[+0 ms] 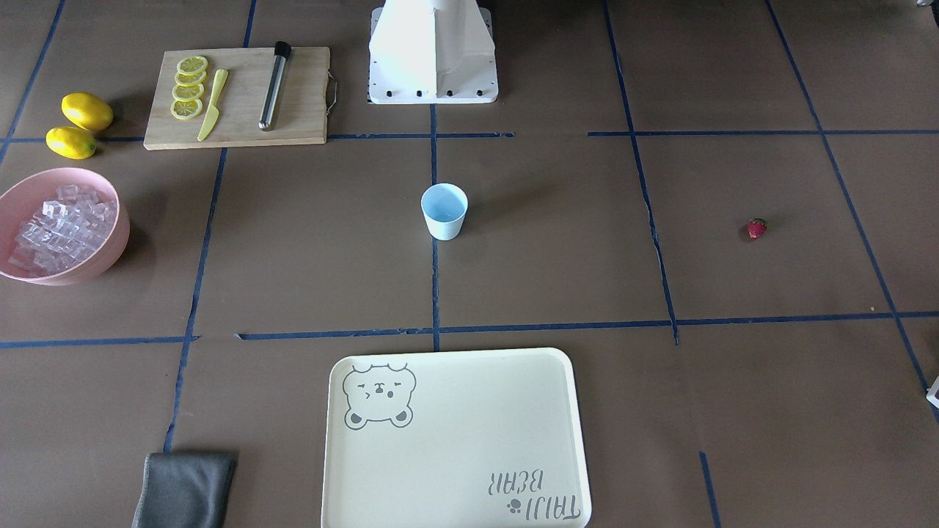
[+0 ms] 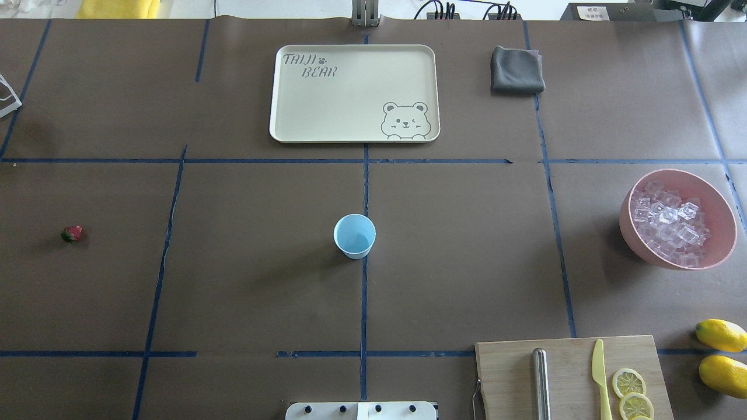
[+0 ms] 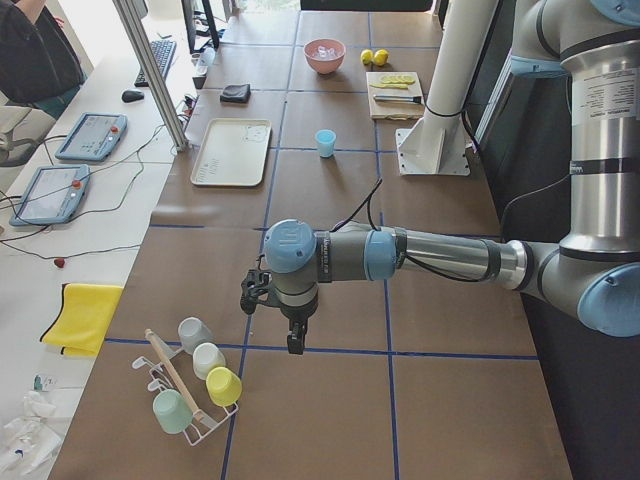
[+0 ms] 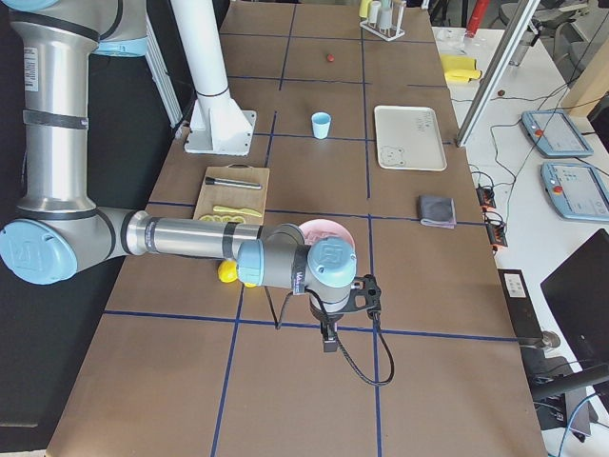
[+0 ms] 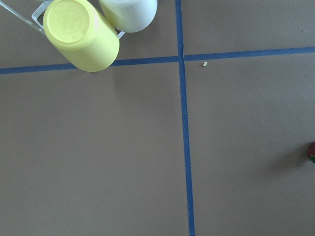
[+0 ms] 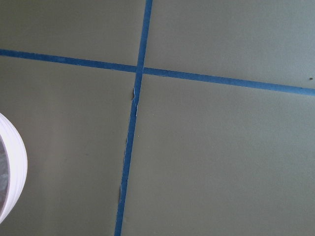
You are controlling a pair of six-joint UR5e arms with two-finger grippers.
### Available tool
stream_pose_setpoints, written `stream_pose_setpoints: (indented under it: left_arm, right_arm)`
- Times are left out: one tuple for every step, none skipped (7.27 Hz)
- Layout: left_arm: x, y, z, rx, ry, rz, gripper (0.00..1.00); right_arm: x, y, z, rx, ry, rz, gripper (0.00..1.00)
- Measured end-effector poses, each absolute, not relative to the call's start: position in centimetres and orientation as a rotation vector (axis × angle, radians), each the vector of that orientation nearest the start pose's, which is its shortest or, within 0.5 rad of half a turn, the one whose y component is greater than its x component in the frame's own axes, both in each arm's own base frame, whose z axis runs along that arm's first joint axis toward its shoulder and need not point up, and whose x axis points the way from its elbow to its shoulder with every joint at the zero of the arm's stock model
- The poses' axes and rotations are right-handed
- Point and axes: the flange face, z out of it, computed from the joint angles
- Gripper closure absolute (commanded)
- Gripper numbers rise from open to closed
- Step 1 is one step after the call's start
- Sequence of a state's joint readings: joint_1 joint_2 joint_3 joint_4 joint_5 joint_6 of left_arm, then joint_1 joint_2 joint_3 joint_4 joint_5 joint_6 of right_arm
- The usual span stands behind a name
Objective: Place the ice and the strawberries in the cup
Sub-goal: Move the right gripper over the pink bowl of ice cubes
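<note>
The pale-blue cup (image 2: 354, 235) stands upright and empty at the table's middle; it also shows in the front view (image 1: 444, 211). The strawberry (image 2: 72, 233) lies alone far on my left side, and its edge shows in the left wrist view (image 5: 311, 151). The ice (image 2: 668, 224) fills a pink bowl (image 2: 721, 213) on my right side. My left gripper (image 3: 296, 347) hangs above the table's left end near a cup rack. My right gripper (image 4: 329, 343) hangs above the right end, beyond the bowl. I cannot tell if either is open or shut.
A cream tray (image 2: 292, 116) lies beyond the cup, with a grey cloth (image 2: 517, 71) to its right. A cutting board (image 2: 508, 373) holds lemon slices, a yellow knife and a metal rod; two lemons (image 2: 721, 335) lie beside it. A rack of cups (image 3: 205, 385) stands at the left end.
</note>
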State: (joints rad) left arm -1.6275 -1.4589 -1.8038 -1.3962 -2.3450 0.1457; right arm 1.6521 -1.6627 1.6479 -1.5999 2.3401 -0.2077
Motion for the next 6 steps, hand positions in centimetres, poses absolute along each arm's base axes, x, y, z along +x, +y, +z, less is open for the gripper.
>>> stream_pose_setpoints:
  left_arm:
    - [-8.8, -43.3, 61.3, 0.029, 0.774, 0.065, 0.0]
    - [-8.8, -43.4, 61.0, 0.034, 0.773, 0.069, 0.0]
    - [-8.7, -43.4, 60.6, 0.04, 0.774, 0.072, 0.0]
    - [-8.7, -43.4, 60.5, 0.043, 0.775, 0.074, 0.0]
    - [-8.6, -43.4, 60.4, 0.043, 0.775, 0.075, 0.0]
    - [-8.6, -43.4, 60.4, 0.045, 0.775, 0.076, 0.0]
  right_arm:
    - [10.0, -44.3, 66.8, 0.068, -0.767, -0.101, 0.0]
    - [10.0, -44.2, 66.9, 0.063, -0.768, -0.096, 0.0]
    - [10.0, -44.2, 66.9, 0.062, -0.771, -0.093, 0.0]
    - [10.0, -44.4, 66.5, 0.071, -0.772, -0.094, 0.0]
    - [9.9, -45.1, 65.7, 0.083, -0.774, -0.096, 0.0]
    - [9.8, -45.7, 65.2, 0.089, -0.78, -0.089, 0.0]
